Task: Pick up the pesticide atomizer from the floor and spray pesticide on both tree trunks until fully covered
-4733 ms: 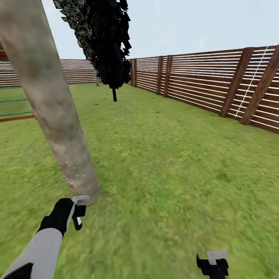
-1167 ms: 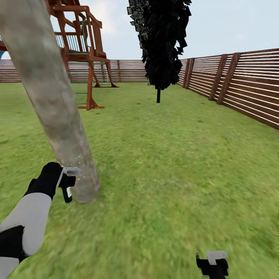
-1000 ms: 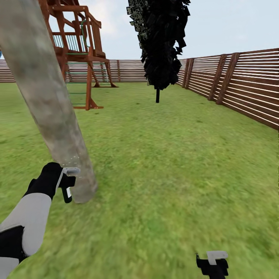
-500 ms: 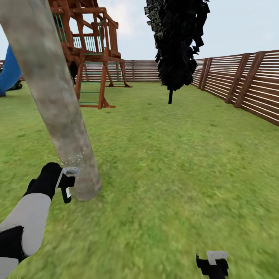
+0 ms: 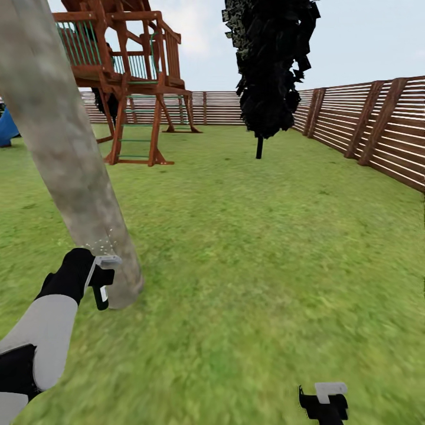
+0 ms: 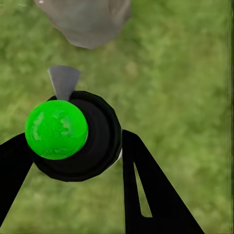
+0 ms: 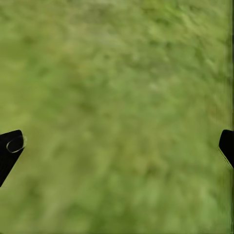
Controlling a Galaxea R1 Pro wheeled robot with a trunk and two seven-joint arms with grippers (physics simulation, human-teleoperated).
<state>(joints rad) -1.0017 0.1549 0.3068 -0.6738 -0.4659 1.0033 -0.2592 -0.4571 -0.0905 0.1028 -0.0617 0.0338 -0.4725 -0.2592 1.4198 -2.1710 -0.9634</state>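
Head view. Your left gripper [image 5: 101, 282] sits low at the left, just beside the foot of the tree trunk [image 5: 65, 147], which leans across the view's left side. A scatter of white pesticide [image 5: 105, 243] specks lies on the bark just above the gripper. Whether the fingers grip anything is hard to read here. Your right gripper [image 5: 323, 402] hangs at the bottom edge over bare lawn [image 5: 265, 248], well apart from the trunk. Behind stand a wooden play tower [image 5: 127, 77], a dark cypress [image 5: 268, 65] and the slat fence [image 5: 366, 124].

Left wrist view. Your two black fingers [image 6: 146, 190] are clenched on the pesticide atomizer [image 6: 80, 136]: a round black body seen from above, here with a bright green top [image 6: 56, 129], and a grey nozzle [image 6: 63, 82] aimed at the base of the trunk [image 6: 85, 19]. The nozzle and trunk are near but apart; grass lies between.

Right wrist view. Your fingers [image 7: 10, 148] show as black tips at opposite edges, spread wide and released, with blurred grass [image 7: 117, 112] between them.
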